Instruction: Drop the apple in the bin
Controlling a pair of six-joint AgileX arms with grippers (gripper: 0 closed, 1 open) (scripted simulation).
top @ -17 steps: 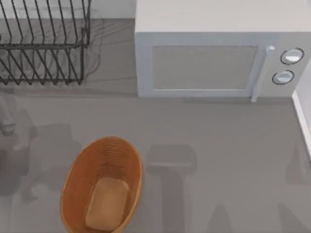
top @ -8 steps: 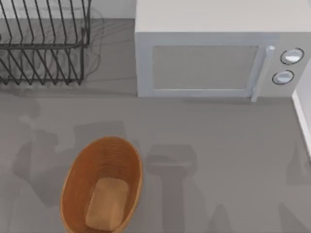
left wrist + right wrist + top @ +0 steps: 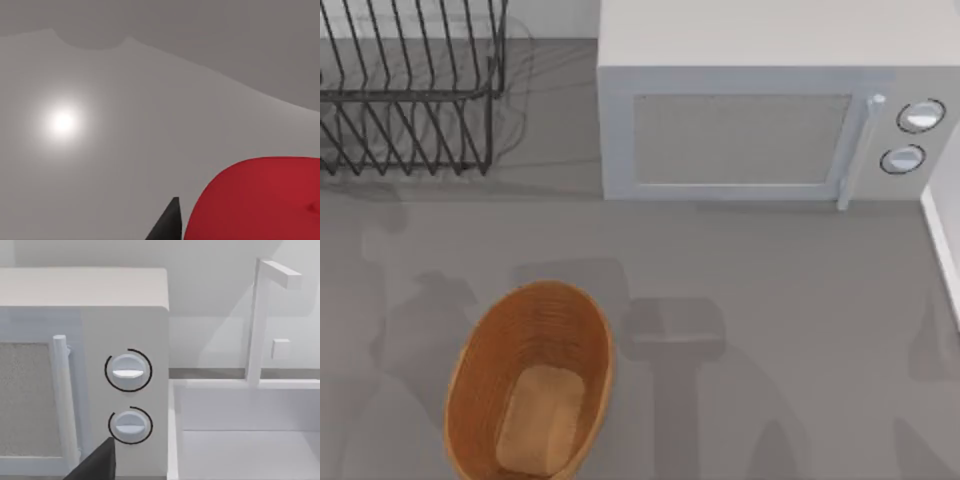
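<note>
The oval orange-brown woven wicker bin [image 3: 531, 388] sits at the front edge of the grey worktop [image 3: 790, 300], towards its left, its tan bottom bare. In the left wrist view, the small round bright red apple [image 3: 260, 200] looms close beside a dark fingertip [image 3: 169, 224] of the left gripper; whether that gripper clamps it cannot be told. The right wrist view faces a white microwave [image 3: 82, 365] and white sink [image 3: 250, 440]; the right gripper's opening cannot be told either.

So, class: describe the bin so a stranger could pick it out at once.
Start from the white microwave at the table's back. Come forward and left to the front edge: the bin is the oval orange-brown wicker basket there. The black wire dish rack is open metal bars; the bin is woven.
</note>
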